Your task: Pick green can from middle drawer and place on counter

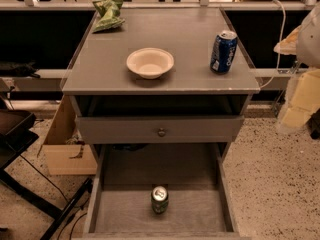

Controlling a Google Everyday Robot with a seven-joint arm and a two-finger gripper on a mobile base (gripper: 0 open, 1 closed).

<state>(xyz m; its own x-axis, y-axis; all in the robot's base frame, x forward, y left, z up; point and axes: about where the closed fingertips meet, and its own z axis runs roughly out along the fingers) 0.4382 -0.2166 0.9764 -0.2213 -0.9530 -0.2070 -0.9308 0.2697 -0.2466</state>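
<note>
The green can [160, 199] stands upright on the bare grey floor of the middle drawer [125, 211], which is pulled out at the bottom of the view. The can is near the drawer's front middle, its silver top facing up. The counter [165, 39] is the grey cabinet top above it. My gripper [299, 100] is a pale shape at the right edge, beside the cabinet and level with the counter. It is far from the can and holds nothing that I can see.
On the counter sit a white bowl [150, 62], a blue can [223, 52] at the right and a green snack bag [108, 13] at the back left. A shut drawer front with a knob [161, 132] sits above the open drawer. A cardboard box [65, 149] and black chair legs [30, 194] are to the left.
</note>
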